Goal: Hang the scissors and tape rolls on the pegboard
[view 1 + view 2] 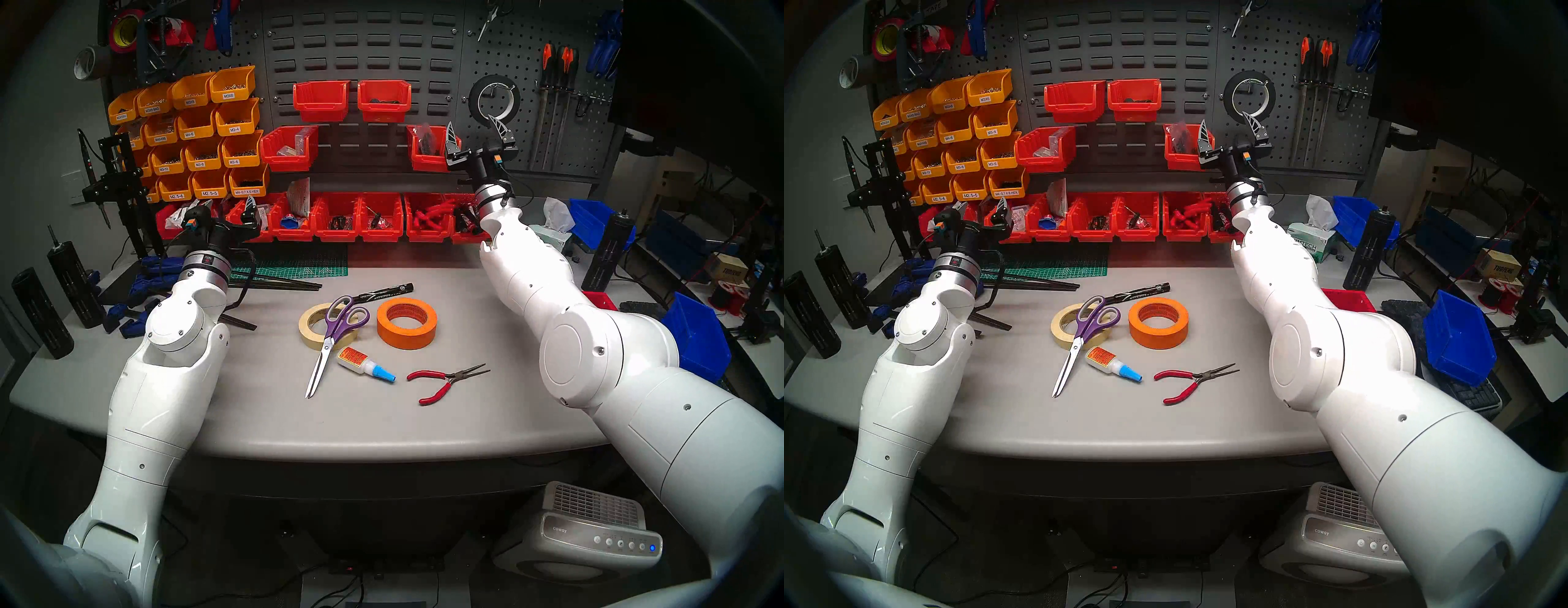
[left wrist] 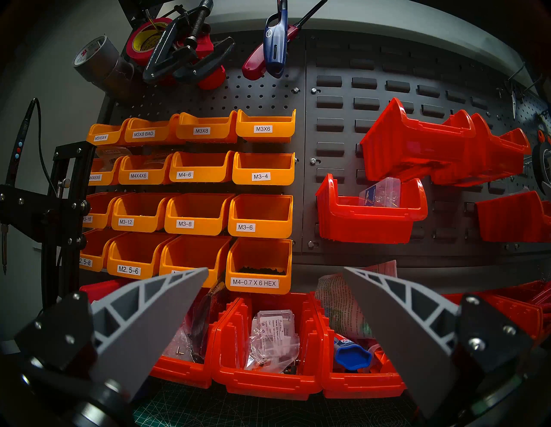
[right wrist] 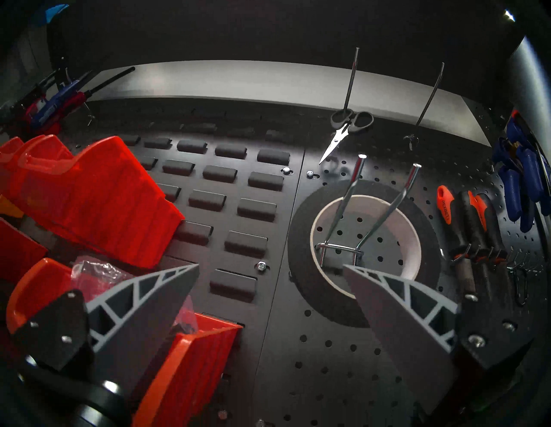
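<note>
**Hanging stock: one roll up, two rolls and scissors on the surface**

Hanging item: black tape roll, matte black wrap on a smooth white core, ring-shaped, carried on a double-prong chrome wire hook on the pegboard, a dark grey metal panel dotted with small round holes. It sits just above and beyond the right jaws.

Right gripper: ribbed grey wedge fingers on black mounts, jaws spread wide and empty, raised just short of the pegboard; from the wrist view its right finger overlaps the roll's lower rim, contact cannot be told.

Left gripper: same build, jaws released and empty, facing rows of glossy orange bins and red bins.

Lying on the smooth grey surface, well below and between both jaws:
- Scissors: purple plastic loop handles, long plain silver blades, handles resting on the cream roll.
- Cream tape roll: flat ring, papery masking finish.
- Orange tape roll: flat ring, bright, printed inner core, just beside the cream roll.
- Pliers: red grips, thin needle nose.
- Glue bottle: white, blue cone cap.
- Marker: black, slim.
</note>
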